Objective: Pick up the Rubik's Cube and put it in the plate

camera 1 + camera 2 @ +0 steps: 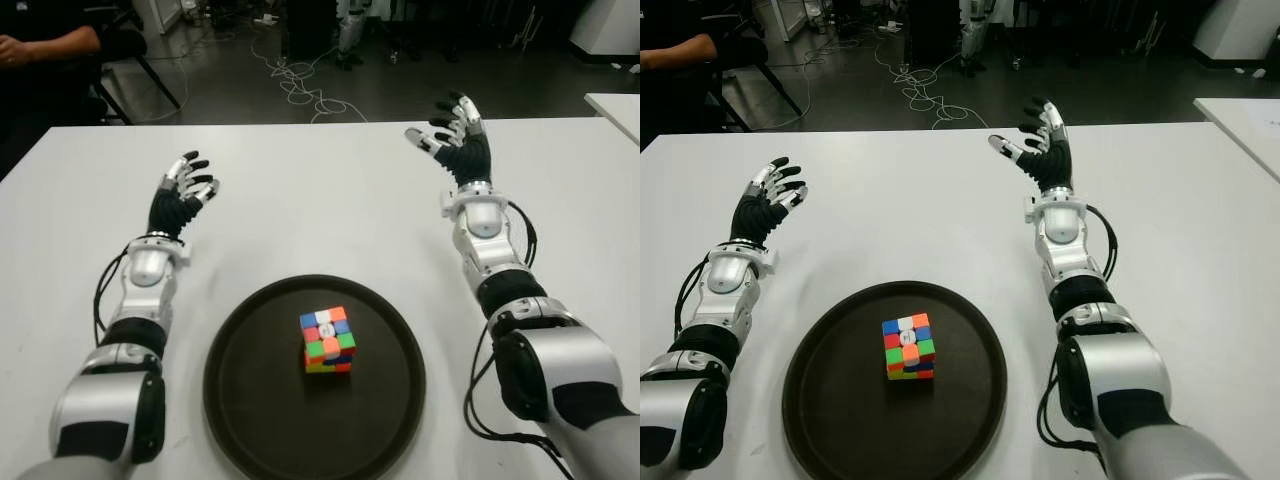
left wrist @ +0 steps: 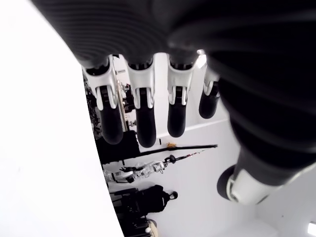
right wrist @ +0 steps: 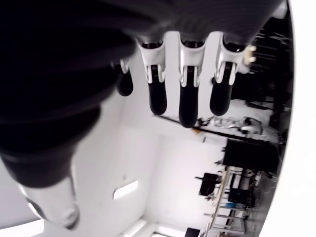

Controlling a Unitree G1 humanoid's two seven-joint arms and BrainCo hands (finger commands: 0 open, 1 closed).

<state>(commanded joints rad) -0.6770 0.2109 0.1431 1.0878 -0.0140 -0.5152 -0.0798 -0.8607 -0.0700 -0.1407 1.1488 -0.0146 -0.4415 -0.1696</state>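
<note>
bare table (image 1: 330,215) around plate (image 1: 240,400), cube (image 1: 327,340) unobstructed

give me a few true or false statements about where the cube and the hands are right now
1. The Rubik's Cube lies in the dark round plate. True.
2. The left hand grips the cube. False: its fingers are spread and hold nothing, out over the white table beyond the plate.
3. The right hand is open and empty. True.
4. The plate shows between the two forearms. True.
5. The cube sits on the bare table beside the plate. False: it is inside the plate, near its middle.
6. The right hand touches the plate's rim. False: it is well apart, near the table's far edge.
</note>
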